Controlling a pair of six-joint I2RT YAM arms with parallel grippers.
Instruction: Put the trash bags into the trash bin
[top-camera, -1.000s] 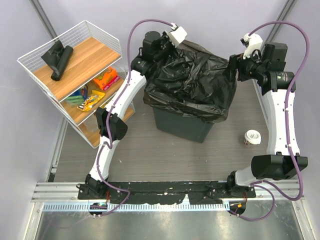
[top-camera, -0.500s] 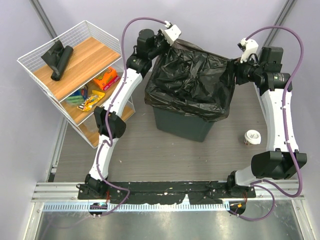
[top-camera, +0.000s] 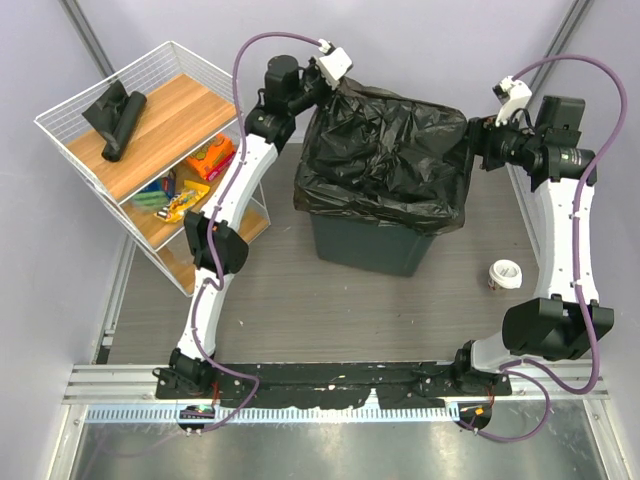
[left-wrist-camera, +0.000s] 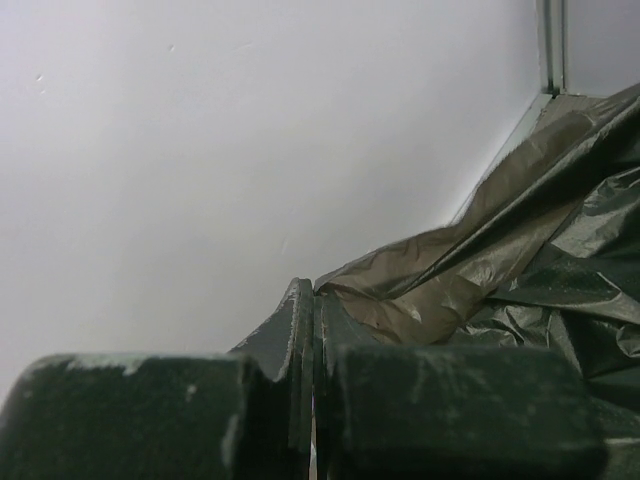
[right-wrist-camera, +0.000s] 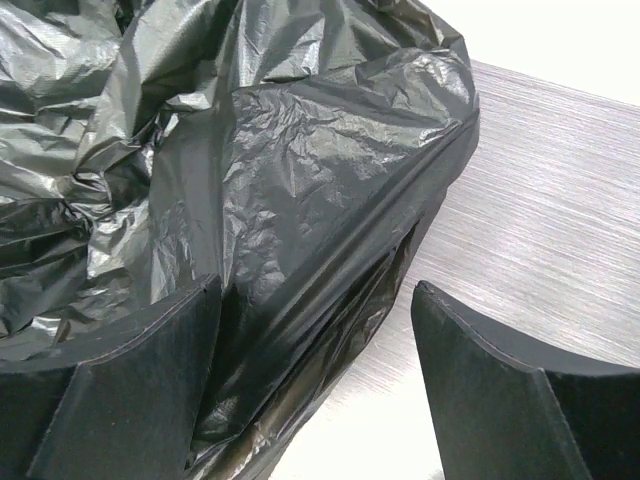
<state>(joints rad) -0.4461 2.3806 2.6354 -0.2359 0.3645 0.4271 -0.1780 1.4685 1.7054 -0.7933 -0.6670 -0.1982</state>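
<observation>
A large crinkled black trash bag (top-camera: 385, 160) lies spread over the top of the dark grey-green trash bin (top-camera: 365, 250) and hangs down its sides. At the bin's back left corner, my left gripper (top-camera: 322, 88) is shut on the bag's edge. The left wrist view shows the film (left-wrist-camera: 470, 270) pinched at the tips of that gripper (left-wrist-camera: 316, 292). My right gripper (top-camera: 478, 140) stands open at the bin's right side. A fold of the bag (right-wrist-camera: 300, 170) lies between its fingers, against the left finger (right-wrist-camera: 150, 390) and apart from the right one. More black trash bags (top-camera: 115, 118) lie rolled on the rack's top shelf.
A white wire shelf rack (top-camera: 100, 85) stands at the left, with colourful snack packets (top-camera: 210, 155) on its middle shelf. A paper cup (top-camera: 504, 274) sits on the floor right of the bin, close to my right arm. Walls close in behind the bin.
My left gripper has kept the bag's edge at the back left corner. The right gripper has opened wider. The bag now lies flatter over the bin.
</observation>
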